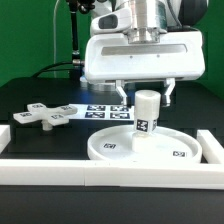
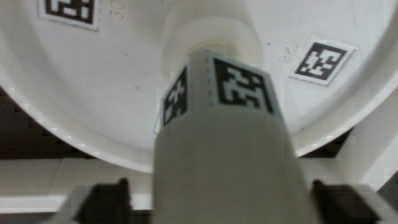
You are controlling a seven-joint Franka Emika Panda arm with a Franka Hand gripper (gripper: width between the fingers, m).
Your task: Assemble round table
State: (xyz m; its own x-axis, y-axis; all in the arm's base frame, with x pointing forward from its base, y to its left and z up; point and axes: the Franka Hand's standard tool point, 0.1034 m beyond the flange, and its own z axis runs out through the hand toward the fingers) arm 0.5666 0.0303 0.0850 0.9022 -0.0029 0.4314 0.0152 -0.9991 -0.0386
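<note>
Leg [image 1: 147,122]: upright at the centre of the disc [image 1: 112,148]. Your gripper [image 1: 146,99]: fingers spread, straddling the leg's top with a gap on either side (the wrist view shows both). Foot [image 1: 45,115]: lying flat, well apart, at the exterior view's left.

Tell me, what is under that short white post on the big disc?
The middle of the disc; the leg stands upright on it. Any joint beneath is covered by the leg itself.
</note>
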